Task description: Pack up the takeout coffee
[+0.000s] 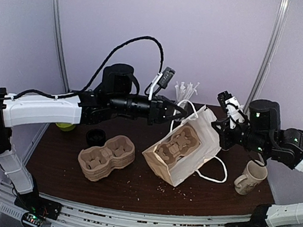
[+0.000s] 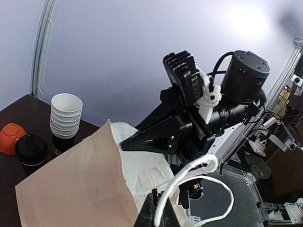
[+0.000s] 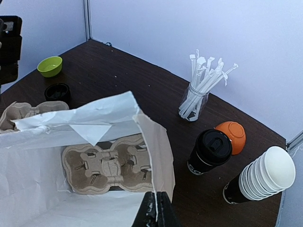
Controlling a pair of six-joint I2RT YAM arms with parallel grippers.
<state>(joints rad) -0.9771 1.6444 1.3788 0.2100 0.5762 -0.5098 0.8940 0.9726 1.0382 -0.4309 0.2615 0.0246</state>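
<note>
The coffee (image 3: 210,152) stands upright on the counter (image 3: 142,80) at the lower right of the right wrist view. It is outside the bag (image 3: 57,127), just beside an orange bowl (image 3: 233,135) and near stacked cups (image 3: 265,175). A tray (image 3: 106,168) lies inside the bag. The right claw (image 3: 156,210) is closed on the bag's rim. The left claw (image 2: 158,210) clamps its handle (image 2: 199,168).

Takeout coffee (image 3: 210,151) stands between bag (image 3: 154,146) and stacked cups (image 3: 267,175).

The bag (image 3: 94,116) is creased matt paper. The tray (image 3: 106,168) inside it is rough moulded pulp. Beside the bag, the coffee cup (image 3: 208,153) has a glossy plastic lid.
</note>
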